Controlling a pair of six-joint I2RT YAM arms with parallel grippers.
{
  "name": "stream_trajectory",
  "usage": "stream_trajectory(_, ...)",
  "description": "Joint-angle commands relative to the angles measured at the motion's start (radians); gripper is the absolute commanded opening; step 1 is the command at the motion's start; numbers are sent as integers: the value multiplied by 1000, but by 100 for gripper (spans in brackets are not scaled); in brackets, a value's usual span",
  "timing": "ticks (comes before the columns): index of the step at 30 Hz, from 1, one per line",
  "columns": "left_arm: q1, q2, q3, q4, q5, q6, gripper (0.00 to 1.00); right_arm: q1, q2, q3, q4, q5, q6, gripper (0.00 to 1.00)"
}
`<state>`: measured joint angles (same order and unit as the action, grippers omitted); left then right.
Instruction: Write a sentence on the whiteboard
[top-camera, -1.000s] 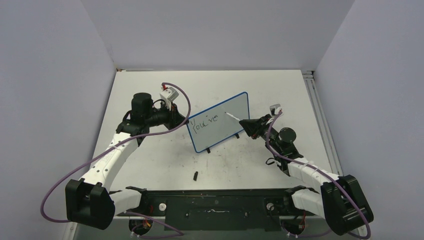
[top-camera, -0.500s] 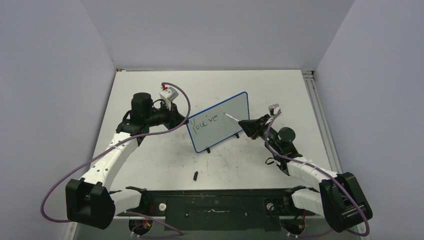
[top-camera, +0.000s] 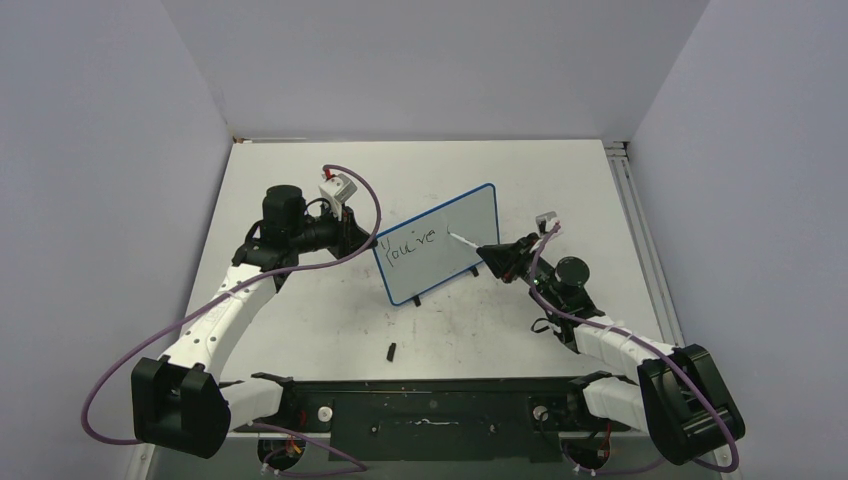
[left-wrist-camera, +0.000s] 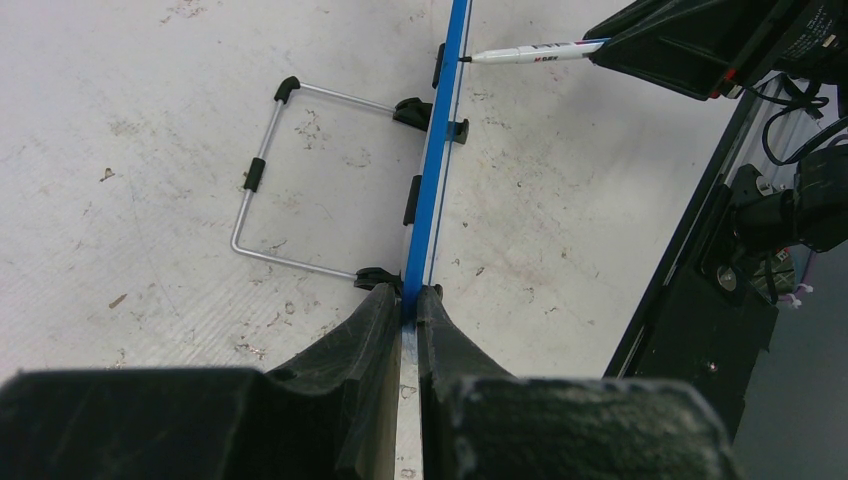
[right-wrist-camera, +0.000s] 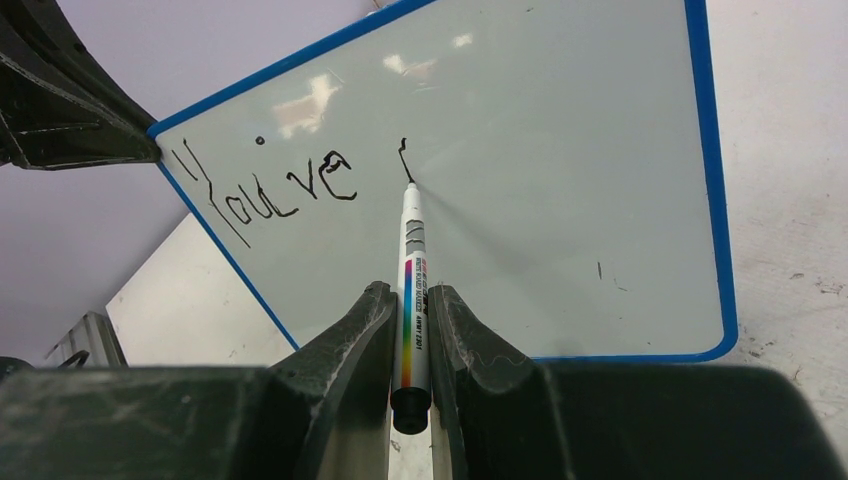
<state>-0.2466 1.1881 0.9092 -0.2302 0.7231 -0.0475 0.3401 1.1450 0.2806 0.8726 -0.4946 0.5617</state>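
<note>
Top view: since a second ago the right gripper (top-camera: 484, 251) has slid a little toward the near-left, and the marker (top-camera: 463, 241) tip has dropped lower on the whiteboard (top-camera: 430, 272). A short new stroke (top-camera: 447, 222) now sits right of the sentence (top-camera: 410, 243), which so far reads "You've". The left arm has not moved; the left gripper (top-camera: 368, 240) is at the board's left edge. The board stands mid-table (top-camera: 300, 180), tilted back and turned at an angle, with its right end farther from the arms. It is white with a thin blue frame and rounded corners. A small black piece (top-camera: 391, 351) lies on the table nearer the bases, well apart from the board. Left wrist view: the board is seen edge-on. The left fingers are clenched on its blue rim, one on each face. A bent wire stand (left-wrist-camera: 262, 190) with black clips props the back. The marker tip touches the front face. Right wrist view: the right fingers are clamped on the marker barrel and the tip rests at the foot of the new stroke. The letters are thin, black, slanting and uneven. A dot sits above "You've", and a few faint specks mark the lower right of the board.
</note>
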Motion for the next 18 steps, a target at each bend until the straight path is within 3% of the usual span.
stream_trajectory(1, 4, 10, 12, -15, 25, -8, 0, -2, -21, -1, 33, 30, -16, 5)
stream_trajectory(18, 4, 10, 13, -15, 28, -8, 0, -3, -37, 48, 53, 55, -1, 5)
